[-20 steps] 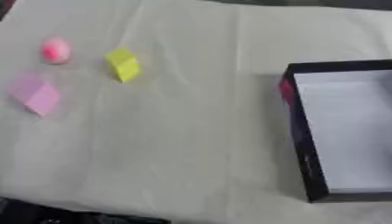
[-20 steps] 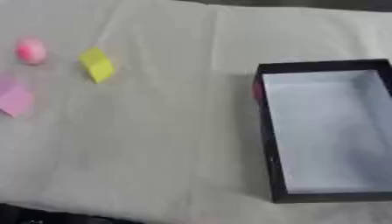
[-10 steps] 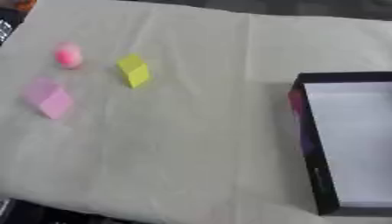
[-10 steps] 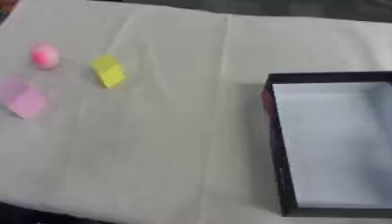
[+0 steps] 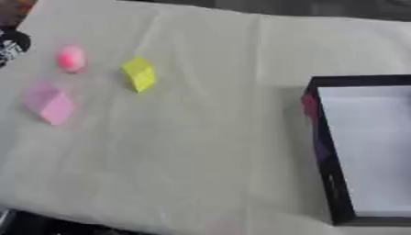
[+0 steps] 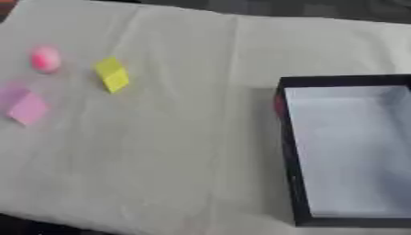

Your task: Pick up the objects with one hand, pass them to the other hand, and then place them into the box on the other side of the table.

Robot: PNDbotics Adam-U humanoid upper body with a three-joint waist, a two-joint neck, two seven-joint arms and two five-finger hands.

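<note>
A: Objects first: a yellow block [image 5: 139, 74], a pink ball [image 5: 70, 58] and a pale pink block [image 5: 50, 102], all lying on the cloth at the robot's left.

B: How do they lie relative to each other?

A: The pink ball is farthest back and to the left. The yellow block sits just to its right, resting flat and turned corner-on. The pale pink block is nearer the robot, below the ball, also turned corner-on. None of the three touches another.

B: And the box?

A: The box [image 6: 287, 147] is on the robot's right, well apart from the three objects. It has black walls and a pale floor, and its right side runs out of view. There is a reddish patch on the outer face of its left wall, near the far corner; I can't tell what it is.

B: Anything in the box?

A: Only the pale floor shows.

B: What are the hands doing, open or clenched?

A: Neither hand can be made out, so the state of the fingers cannot be told. A dark shape with white marks [image 5: 9, 45] shows at the left edge in the left eye view, near the ball, too blurred to identify.

B: What is underneath?

A: A beige cloth [image 5: 208, 137] with soft creases covers the table, and its near edge gives way to darkness at the lower left.
</note>
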